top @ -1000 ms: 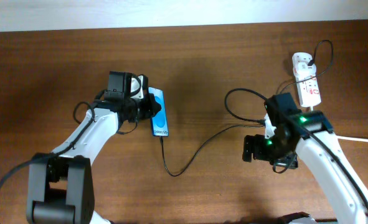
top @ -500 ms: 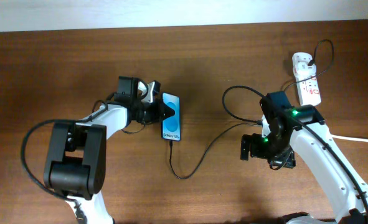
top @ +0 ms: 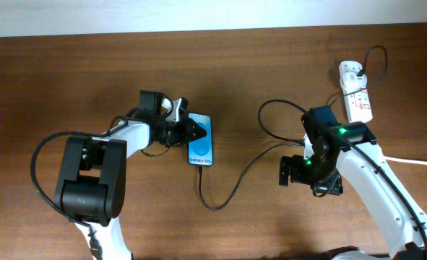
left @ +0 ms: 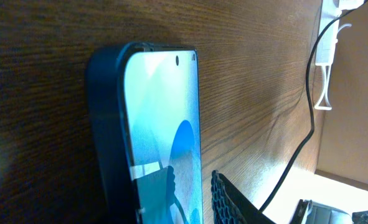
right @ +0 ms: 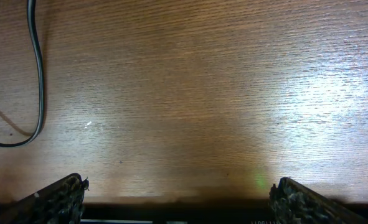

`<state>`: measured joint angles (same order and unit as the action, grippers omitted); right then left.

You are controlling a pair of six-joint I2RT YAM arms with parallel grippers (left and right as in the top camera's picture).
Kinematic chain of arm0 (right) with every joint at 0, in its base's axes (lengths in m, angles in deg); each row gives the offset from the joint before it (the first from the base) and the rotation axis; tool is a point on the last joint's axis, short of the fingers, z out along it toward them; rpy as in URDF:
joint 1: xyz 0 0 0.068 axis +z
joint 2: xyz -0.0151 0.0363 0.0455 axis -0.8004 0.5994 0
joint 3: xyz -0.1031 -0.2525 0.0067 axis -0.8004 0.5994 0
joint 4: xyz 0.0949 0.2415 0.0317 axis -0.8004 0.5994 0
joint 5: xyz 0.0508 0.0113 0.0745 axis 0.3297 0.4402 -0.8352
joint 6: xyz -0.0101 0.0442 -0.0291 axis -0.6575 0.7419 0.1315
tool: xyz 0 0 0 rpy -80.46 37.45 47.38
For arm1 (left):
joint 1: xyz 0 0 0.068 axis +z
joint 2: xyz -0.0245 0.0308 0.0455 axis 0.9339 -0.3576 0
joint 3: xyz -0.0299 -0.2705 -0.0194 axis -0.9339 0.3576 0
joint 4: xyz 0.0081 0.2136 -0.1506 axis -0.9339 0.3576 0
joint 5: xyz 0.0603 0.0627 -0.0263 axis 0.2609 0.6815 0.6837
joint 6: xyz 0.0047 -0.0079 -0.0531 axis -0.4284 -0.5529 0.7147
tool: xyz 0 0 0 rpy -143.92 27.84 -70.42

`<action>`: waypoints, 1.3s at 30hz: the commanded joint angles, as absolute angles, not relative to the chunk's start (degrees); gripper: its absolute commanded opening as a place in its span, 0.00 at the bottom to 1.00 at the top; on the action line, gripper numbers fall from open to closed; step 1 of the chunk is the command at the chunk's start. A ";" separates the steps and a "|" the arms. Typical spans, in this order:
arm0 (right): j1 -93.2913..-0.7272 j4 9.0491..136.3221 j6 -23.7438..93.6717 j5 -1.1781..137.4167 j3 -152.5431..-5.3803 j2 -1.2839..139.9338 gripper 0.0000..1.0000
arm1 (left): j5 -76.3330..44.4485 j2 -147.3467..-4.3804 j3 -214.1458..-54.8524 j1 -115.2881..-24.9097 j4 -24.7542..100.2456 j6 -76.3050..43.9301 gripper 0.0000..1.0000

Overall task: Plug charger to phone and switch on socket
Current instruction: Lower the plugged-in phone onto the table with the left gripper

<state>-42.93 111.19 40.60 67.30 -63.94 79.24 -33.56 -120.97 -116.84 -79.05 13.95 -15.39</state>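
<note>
Blue phone (top: 201,141), charger (top: 216,209) at bottom edge

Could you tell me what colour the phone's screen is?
Blue with a round pattern on the phone; clearest in left wrist view.

Arms (top: 386,189): white links, black joints | right arm (top: 327,144) — green light, apparently

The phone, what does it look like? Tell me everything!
The phone is a slim black-framed rectangle with a bright blue screen and black lettering. It lies flat, screen up, on the brown wooden table. The thin black charger cable runs from its near end. The left gripper sits at one long edge, near the far end.
</note>
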 commanded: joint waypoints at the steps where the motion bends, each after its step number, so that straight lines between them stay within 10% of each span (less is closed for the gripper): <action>1: -43.06 110.99 41.08 67.41 -63.48 79.39 0.98 | -31.96 -121.49 -117.04 -79.11 15.64 -16.20 0.31; 39: -43.06 109.33 41.06 67.41 -63.48 79.39 0.98 | -16.75 -121.49 -117.04 -79.11 25.34 -12.37 0.54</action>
